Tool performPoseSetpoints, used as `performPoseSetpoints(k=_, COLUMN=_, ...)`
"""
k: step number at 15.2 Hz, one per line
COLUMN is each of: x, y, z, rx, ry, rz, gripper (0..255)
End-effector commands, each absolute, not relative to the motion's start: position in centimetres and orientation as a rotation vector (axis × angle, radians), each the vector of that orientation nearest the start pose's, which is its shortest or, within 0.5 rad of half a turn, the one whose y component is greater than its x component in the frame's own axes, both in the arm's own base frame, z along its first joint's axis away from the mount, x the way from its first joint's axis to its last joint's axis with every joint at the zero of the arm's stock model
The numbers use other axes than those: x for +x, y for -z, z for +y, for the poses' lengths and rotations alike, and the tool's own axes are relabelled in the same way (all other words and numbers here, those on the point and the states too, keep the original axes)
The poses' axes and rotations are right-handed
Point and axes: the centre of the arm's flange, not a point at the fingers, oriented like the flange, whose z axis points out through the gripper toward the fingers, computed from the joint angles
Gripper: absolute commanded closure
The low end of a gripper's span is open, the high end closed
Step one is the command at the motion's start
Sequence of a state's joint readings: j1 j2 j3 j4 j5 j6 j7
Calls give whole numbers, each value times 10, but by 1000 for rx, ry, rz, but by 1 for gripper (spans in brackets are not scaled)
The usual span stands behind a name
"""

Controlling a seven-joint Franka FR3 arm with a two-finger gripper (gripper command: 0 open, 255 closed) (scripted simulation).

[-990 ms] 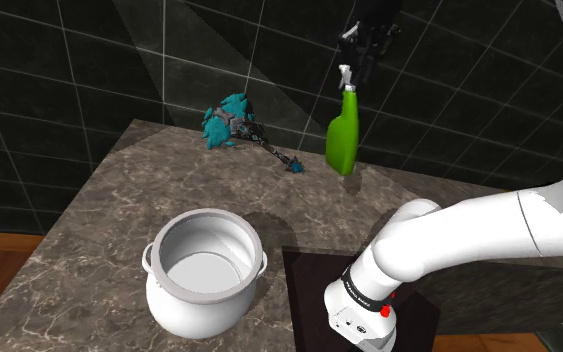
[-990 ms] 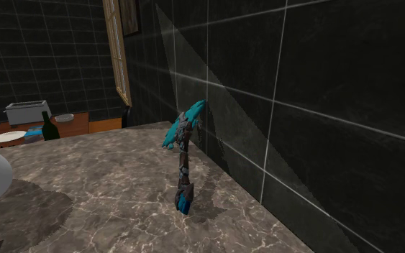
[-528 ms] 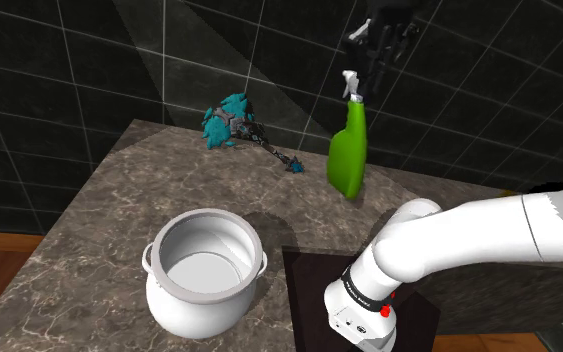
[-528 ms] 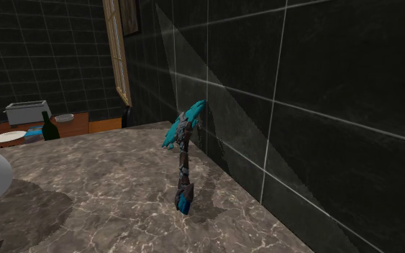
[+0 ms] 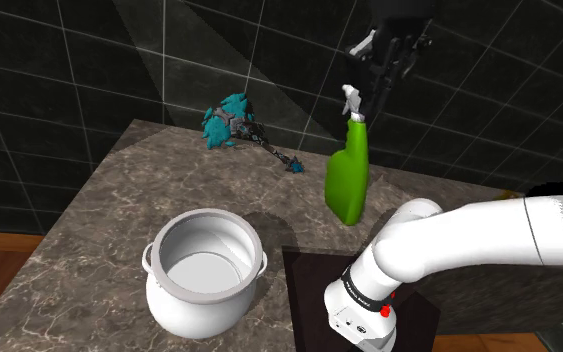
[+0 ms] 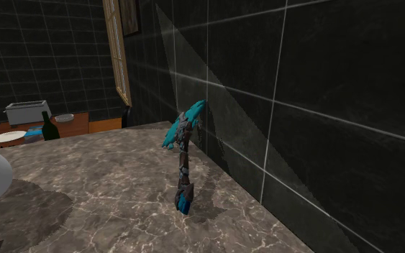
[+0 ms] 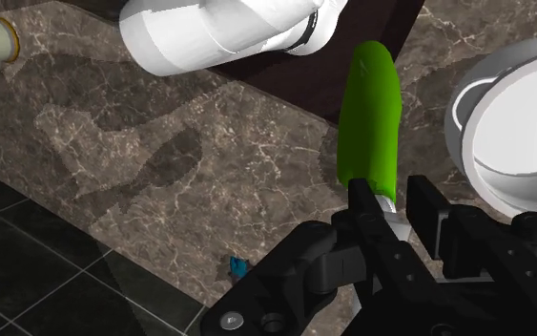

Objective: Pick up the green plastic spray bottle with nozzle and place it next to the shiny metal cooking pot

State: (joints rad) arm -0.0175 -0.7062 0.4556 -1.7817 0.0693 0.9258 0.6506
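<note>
One white robot arm (image 5: 469,225) reaches over a brown marbled counter (image 5: 109,210). Its black jaws pinch the pale nozzle of a green spray bottle (image 5: 348,182), which hangs tilted in the air above the counter. A white round pot (image 5: 204,272) with small side handles stands on the counter. In the shoulder view the bottle is at two o'clock from the pot, well apart from it. A blue feathered tool (image 5: 231,118) lies at twelve o'clock from the pot, near the dark tiled wall (image 5: 69,60).
</note>
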Motion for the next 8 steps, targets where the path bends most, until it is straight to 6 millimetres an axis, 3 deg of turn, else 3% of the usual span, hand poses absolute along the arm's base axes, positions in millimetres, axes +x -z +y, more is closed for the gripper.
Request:
performPoseSetpoints(k=1, x=192, y=-720, z=206, rx=-3398, ry=-125, rz=523, gripper=255)
performPoseSetpoints(k=8, x=192, y=-683, z=206, rx=-3398, ry=-125, rz=523, gripper=255)
